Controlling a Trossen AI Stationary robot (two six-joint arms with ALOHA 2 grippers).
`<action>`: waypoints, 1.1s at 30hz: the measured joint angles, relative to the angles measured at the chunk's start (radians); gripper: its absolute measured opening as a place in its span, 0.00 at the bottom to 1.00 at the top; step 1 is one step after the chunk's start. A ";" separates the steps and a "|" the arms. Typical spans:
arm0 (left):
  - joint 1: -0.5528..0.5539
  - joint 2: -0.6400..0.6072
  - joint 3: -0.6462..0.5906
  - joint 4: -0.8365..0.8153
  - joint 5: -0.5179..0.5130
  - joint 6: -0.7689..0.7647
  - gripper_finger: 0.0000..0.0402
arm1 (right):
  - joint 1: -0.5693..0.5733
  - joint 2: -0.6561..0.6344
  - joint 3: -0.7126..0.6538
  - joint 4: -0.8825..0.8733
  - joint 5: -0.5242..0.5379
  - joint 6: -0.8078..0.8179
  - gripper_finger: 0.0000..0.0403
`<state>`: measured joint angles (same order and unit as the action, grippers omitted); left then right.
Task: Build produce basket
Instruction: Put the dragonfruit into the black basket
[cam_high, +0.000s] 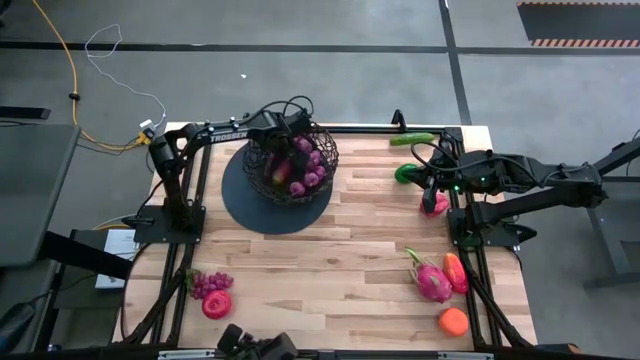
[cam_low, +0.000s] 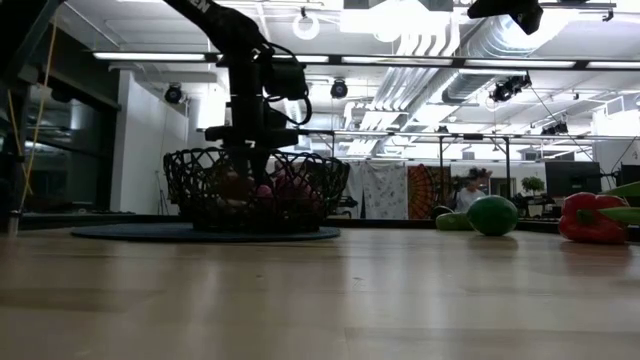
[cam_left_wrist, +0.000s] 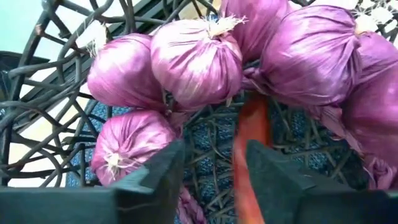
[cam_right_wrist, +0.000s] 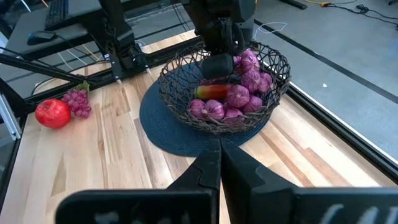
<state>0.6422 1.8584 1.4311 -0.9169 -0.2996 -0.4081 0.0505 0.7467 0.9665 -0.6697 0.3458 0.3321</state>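
My left gripper (cam_left_wrist: 211, 171) sits down inside the basket (cam_high: 290, 160), fingers apart, nothing clamped between them. An orange-red piece (cam_left_wrist: 249, 155) lies on the mesh just past my fingertips; I judge it freshly set down, though I can't name it for sure. Around it a string of purple bulbs (cam_left_wrist: 196, 59) is packed against the wire wall. The basket stands on a dark round mat (cam_high: 240, 205) at the far left-centre of the table (cam_high: 330, 270).

So: bulbs in, one reddish item in. The rest looks undone.

Still out on the wood, nearest my side: purple grapes (cam_high: 208, 283) touching a red round fruit (cam_high: 217, 304) at the near left corner. At the near right: pink dragon fruit (cam_high: 432, 281), a red-orange pepper-like piece (cam_high: 456, 272) beside it, an orange (cam_high: 453, 320). Farther: a pink-red item (cam_high: 435, 204) under my right gripper (cam_right_wrist: 219, 163), a green round fruit (cam_high: 405, 173), a cucumber (cam_high: 412, 139) at the far edge.

Right gripper is together, empty, hovering at the right side. Roughly a quarter done, I'd guess.
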 joint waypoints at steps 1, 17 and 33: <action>0.000 0.000 0.000 0.000 0.001 0.006 0.44 | 0.000 0.000 0.000 0.000 0.000 0.000 0.00; -0.047 -0.289 0.060 0.064 0.203 0.079 0.58 | 0.000 0.000 0.000 0.041 0.001 -0.057 0.00; -0.560 -0.977 -0.569 0.965 0.065 0.211 0.57 | 0.000 0.000 0.000 0.125 0.039 -0.039 0.00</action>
<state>0.0821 0.8810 0.8617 0.0478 -0.2347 -0.1974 0.0505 0.7471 0.9665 -0.5449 0.3843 0.2927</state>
